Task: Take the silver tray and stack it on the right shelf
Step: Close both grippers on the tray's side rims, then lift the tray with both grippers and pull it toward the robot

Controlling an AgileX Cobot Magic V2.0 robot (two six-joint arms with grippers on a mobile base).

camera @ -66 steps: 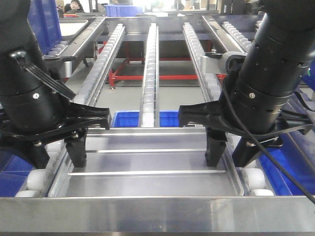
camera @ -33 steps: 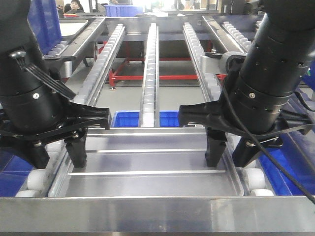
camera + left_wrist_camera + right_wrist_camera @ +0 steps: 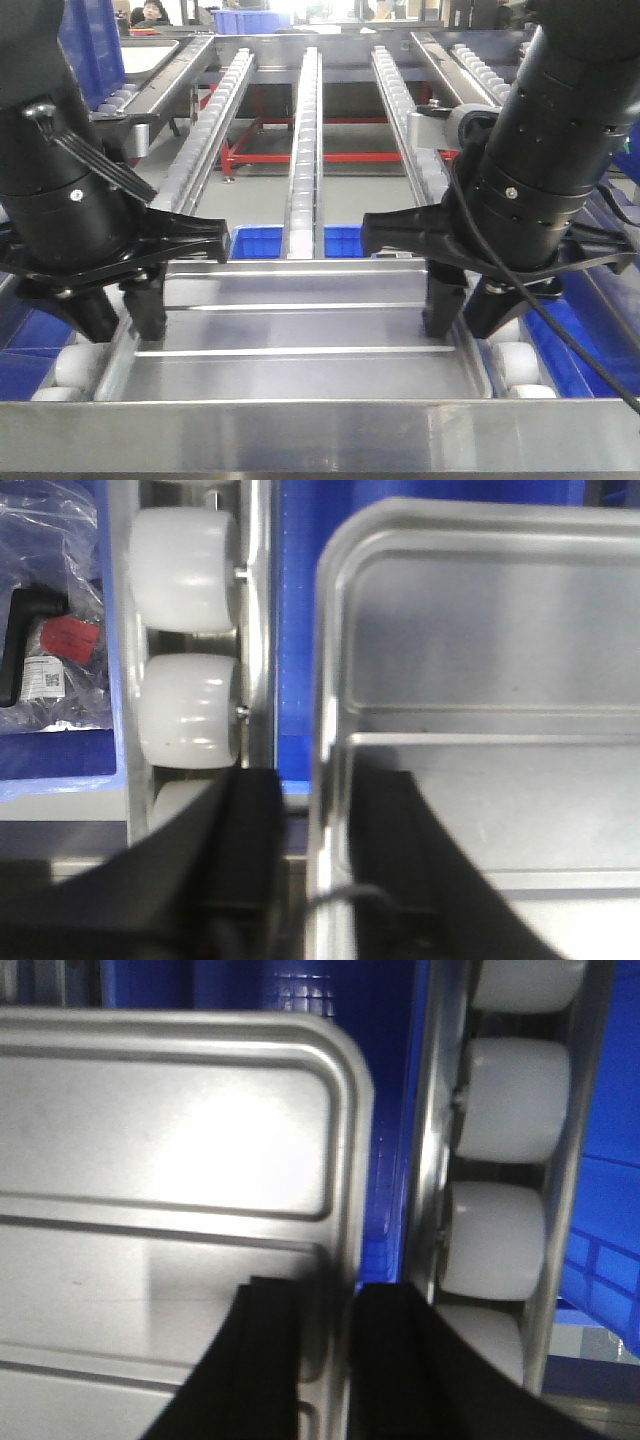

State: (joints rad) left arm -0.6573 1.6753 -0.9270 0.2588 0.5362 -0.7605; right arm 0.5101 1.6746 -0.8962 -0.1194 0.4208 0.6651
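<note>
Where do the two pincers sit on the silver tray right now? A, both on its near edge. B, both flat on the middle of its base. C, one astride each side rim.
C: in the wrist views, the left pincer has a finger on either side of the silver tray's left rim, and the right pincer does likewise on the right rim.

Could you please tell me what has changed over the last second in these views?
Both grippers closed: the outer fingers of the left gripper and the right gripper swung inward, so each now pinches a side rim of the silver tray. The tray shifted slightly to the left, and the right shelf stayed put.
</note>
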